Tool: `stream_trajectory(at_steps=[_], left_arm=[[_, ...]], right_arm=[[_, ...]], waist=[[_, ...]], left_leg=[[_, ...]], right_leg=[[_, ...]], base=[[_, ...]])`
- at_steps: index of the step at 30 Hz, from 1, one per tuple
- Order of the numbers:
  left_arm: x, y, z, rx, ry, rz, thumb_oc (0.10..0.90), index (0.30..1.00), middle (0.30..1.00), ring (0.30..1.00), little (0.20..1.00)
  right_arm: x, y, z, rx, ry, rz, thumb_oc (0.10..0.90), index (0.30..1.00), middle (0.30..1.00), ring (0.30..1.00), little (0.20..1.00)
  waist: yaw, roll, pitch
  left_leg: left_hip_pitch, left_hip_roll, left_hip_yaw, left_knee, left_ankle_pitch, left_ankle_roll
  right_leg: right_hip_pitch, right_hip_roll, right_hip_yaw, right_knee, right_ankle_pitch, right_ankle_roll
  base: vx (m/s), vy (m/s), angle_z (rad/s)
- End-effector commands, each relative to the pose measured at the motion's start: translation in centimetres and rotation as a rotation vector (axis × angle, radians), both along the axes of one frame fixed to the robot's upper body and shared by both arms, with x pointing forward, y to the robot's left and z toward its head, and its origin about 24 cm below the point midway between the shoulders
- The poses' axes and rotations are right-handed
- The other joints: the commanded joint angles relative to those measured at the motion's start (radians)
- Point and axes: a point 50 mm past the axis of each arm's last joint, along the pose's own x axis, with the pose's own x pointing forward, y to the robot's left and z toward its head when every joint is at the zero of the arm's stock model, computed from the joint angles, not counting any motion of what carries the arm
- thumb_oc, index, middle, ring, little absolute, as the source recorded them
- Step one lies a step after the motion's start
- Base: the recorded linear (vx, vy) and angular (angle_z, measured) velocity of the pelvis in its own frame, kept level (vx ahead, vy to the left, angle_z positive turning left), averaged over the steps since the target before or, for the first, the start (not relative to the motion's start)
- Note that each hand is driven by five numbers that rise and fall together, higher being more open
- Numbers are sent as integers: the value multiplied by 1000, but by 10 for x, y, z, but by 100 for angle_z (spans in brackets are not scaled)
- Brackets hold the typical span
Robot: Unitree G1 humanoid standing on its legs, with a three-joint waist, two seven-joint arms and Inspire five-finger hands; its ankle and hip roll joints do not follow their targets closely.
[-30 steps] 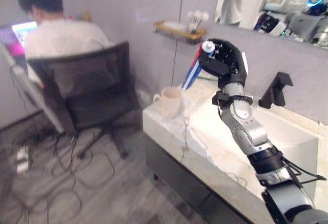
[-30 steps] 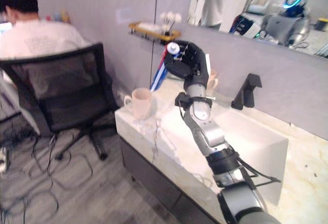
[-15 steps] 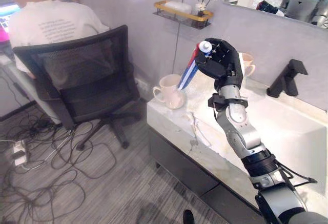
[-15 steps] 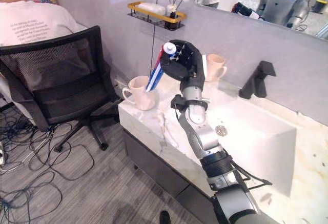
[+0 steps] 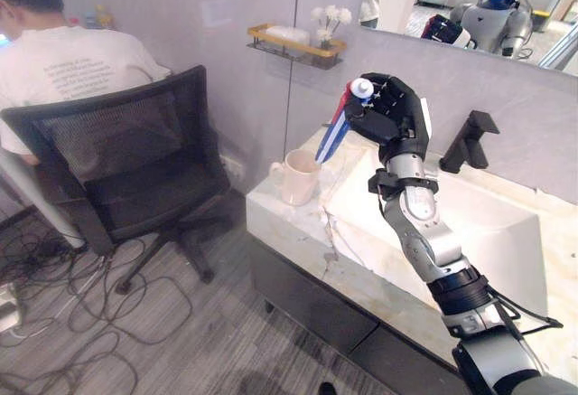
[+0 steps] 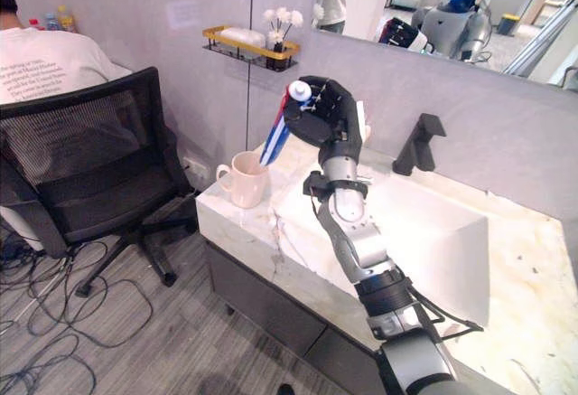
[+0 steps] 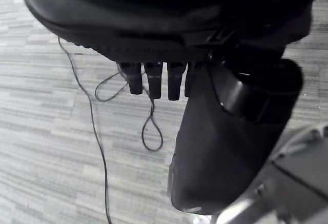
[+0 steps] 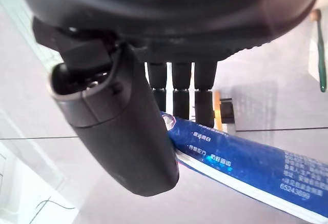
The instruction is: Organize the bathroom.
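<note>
The right arm is rising from the counter's (image 5: 298, 232) near edge, reaching up and across the sink (image 5: 506, 232) with the wrist bent toward the wall. The right hand (image 5: 393, 110) is gripping a toothpaste tube (image 5: 332, 131), its fingers (image 8: 179, 93) curling over the tube and the thumb (image 8: 128, 131) pressing in from the other side. The tube is being held in the air, capped end up by the hand, its flat blue, red and white end slanting down toward a mug (image 5: 298, 176). The tube's lower end is hanging just above and beside the mug's rim, apart from it.

The mug is standing upright on the counter's left corner, handle facing away from the sink. A black tap (image 5: 470, 140) is standing at the sink's far edge, against the wall under the mirror (image 5: 452, 6).

The left hand (image 7: 205, 147) is hanging over striped grey floor (image 7: 51, 131), well away from the counter, its fingers (image 7: 154, 80) pointing down side by side and holding nothing.

Left of the counter, a person (image 5: 63, 61) in a white shirt is sitting in a black mesh chair (image 5: 135, 169), back to the camera. On the far wall, a small gold-edged shelf (image 5: 293, 47) is carrying white flowers (image 5: 327, 17).
</note>
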Motion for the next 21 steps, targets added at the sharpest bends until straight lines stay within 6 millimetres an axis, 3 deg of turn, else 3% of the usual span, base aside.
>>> stream_trajectory(at_steps=[1, 6, 9, 21], left_arm=[[6, 26, 9, 83, 67, -111, 800, 900, 900, 900, 900], [5, 22, 8, 97, 97, -144, 800, 900, 900, 900, 900], [-6, 21, 8, 90, 136, -138, 800, 900, 900, 900, 900], [-23, 23, 8, 89, 174, -85, 800, 900, 900, 900, 900]], right_arm=[[-30, -1, 99, 27, -463, -31, 400, 300, 300, 300, 300], [-29, -4, 103, 10, -466, -41, 400, 300, 300, 300, 300], [-27, -7, 104, -8, -449, -48, 400, 300, 300, 300, 300], [-25, -18, 104, -4, -425, -40, 400, 300, 300, 300, 300]], waist=[[-5, -4, -27], [-4, -7, -45], [-2, 1, -55], [-3, 2, -74]], left_leg=[[-58, -37, -68, 133, -104, 58], [-55, -53, -63, 118, -99, 60], [-48, -60, -60, 101, -92, 59], [-31, -65, -44, 102, -104, 61]], right_leg=[[13, 31, -12, 67, -71, 33], [43, 52, -25, 19, -66, 19], [62, 61, -35, 0, -70, 12], [81, 65, -27, -21, -76, 8]], base=[[-4, -23, 42], [39, -26, 10], [51, 7, -1], [21, 15, 0]])
